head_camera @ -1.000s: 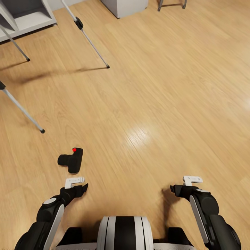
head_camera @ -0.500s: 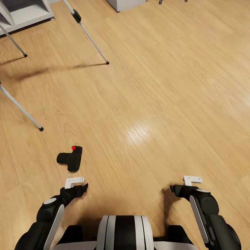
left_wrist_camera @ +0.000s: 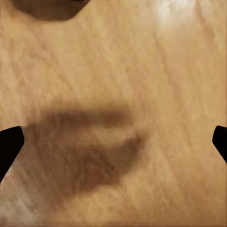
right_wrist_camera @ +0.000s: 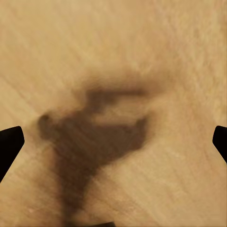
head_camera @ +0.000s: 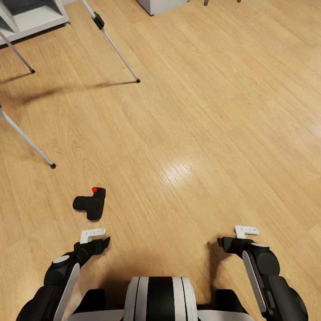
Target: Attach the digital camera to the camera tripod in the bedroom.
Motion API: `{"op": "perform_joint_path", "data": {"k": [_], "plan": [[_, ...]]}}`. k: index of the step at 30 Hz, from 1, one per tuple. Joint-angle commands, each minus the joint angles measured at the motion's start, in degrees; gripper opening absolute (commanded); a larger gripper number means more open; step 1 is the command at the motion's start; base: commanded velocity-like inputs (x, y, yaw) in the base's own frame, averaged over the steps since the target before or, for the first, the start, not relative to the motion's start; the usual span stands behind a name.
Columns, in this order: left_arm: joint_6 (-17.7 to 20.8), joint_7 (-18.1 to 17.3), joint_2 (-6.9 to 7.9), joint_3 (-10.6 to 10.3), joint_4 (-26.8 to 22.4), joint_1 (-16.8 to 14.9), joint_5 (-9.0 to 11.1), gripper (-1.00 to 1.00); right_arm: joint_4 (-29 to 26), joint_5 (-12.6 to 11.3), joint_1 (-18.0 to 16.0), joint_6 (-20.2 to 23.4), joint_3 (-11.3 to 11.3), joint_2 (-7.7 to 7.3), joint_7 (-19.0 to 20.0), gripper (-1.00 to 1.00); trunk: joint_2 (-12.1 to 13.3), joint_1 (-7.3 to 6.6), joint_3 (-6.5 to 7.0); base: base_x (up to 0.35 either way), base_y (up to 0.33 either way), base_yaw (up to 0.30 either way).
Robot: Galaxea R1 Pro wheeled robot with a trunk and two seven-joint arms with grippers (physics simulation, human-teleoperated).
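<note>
The digital camera [head_camera: 90, 205], a chunky black body with a red dot at one top corner, lies on the wood plank floor at the lower left of the head view. Three silver legs of the camera tripod [head_camera: 117, 50] reach the floor at the upper left, and its head is out of view. My left gripper [head_camera: 94, 239] hovers just short of the camera, a little toward my trunk, open and empty. In the left wrist view its fingertips [left_wrist_camera: 9, 146] stand far apart over bare floor. My right gripper [head_camera: 239, 237] is open too, low at the right, far from the camera.
White cube shelves [head_camera: 31, 18] stand at the top left behind the tripod legs. A grey box-like piece of furniture [head_camera: 162, 5] sits at the top edge. Bare plank floor [head_camera: 200, 133] stretches across the middle and right.
The head view shifted slightly at first, sliding the whole scene. Since then my left arm has eased a little back and to the left. The camera has not moved.
</note>
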Motion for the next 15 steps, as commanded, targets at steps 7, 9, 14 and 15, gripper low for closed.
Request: {"op": "perform_joint_path", "data": {"k": [7, 9, 14, 15], "plan": [[0.29, -0.14, 0.8, 1.01, -0.03, 0.01, 0.68, 1.0, -0.11, 0.03, 0.01, 0.27, 0.24, -0.89, 0.04, 1.0, -0.01, -0.01, -0.03, 0.0, 0.0, 0.0], [0.27, -0.14, 0.85, 1.08, -0.03, 0.01, 0.7, 1.0, -0.12, 0.03, 0.02, 0.27, 0.27, -0.95, 0.06, 1.0, -0.01, -0.01, -0.03, 0.0, 0.0, 0.0], [-0.29, -0.16, 0.95, 1.2, -0.03, -0.02, 0.73, 1.0, -0.12, 0.0, 0.02, 0.27, 0.33, -1.03, 0.1, 1.0, -0.01, -0.01, -0.03, 0.0, 0.0, 0.0], [-0.55, -0.24, 0.99, 1.21, -0.03, -0.01, 0.68, 1.0, -0.12, 0.0, 0.02, 0.27, 0.37, -1.04, 0.13, 1.0, -0.01, -0.01, -0.03, 0.0, 0.0, 0.0]]}}
